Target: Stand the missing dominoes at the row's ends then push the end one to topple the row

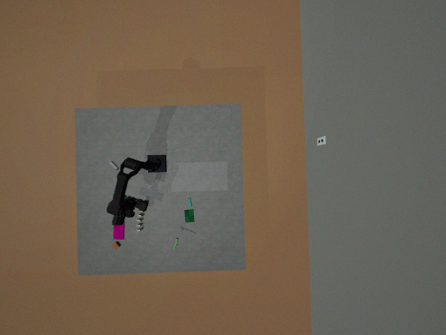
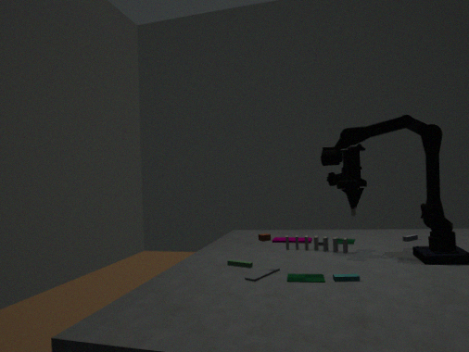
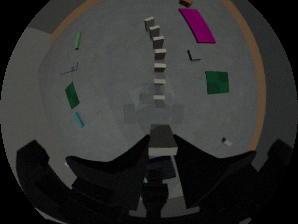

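Observation:
My gripper (image 2: 353,209) (image 3: 161,138) is shut on a pale domino (image 3: 163,150), held upright between the fingertips. It hangs well above the table, near the arm-side end of the row. A row of several pale dominoes (image 1: 139,220) (image 2: 306,243) (image 3: 160,67) stands on the table. The row runs away from the gripper in the wrist view and bends slightly at its far end. The held domino is apart from the row. In the top view the arm hides the fingertips.
A magenta sheet (image 1: 119,232) (image 2: 292,240) and a green sheet (image 3: 217,82) lie on one side of the row. Across from them lie a dark green sheet (image 1: 189,216) (image 2: 306,278), a teal block (image 2: 346,278), a light green block (image 2: 239,264) and a thin bent tool (image 2: 262,274). A light grey block (image 1: 114,165) lies near the arm.

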Controlling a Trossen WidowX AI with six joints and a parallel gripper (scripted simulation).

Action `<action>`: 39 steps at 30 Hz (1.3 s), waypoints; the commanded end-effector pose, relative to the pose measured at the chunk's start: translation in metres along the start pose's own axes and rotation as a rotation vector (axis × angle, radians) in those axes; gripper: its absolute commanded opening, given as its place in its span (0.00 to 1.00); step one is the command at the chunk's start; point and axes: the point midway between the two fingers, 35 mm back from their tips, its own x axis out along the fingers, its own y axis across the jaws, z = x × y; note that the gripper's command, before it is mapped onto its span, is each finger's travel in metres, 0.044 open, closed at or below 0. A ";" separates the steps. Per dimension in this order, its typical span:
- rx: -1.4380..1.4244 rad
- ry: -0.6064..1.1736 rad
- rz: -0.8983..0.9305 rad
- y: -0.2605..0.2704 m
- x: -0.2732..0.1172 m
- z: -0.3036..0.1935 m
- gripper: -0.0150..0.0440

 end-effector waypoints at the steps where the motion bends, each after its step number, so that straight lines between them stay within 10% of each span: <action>1: 0.041 -0.001 0.004 -0.002 0.001 -0.003 0.44; 39: 0.041 -0.001 0.005 -0.001 0.131 -0.003 0.44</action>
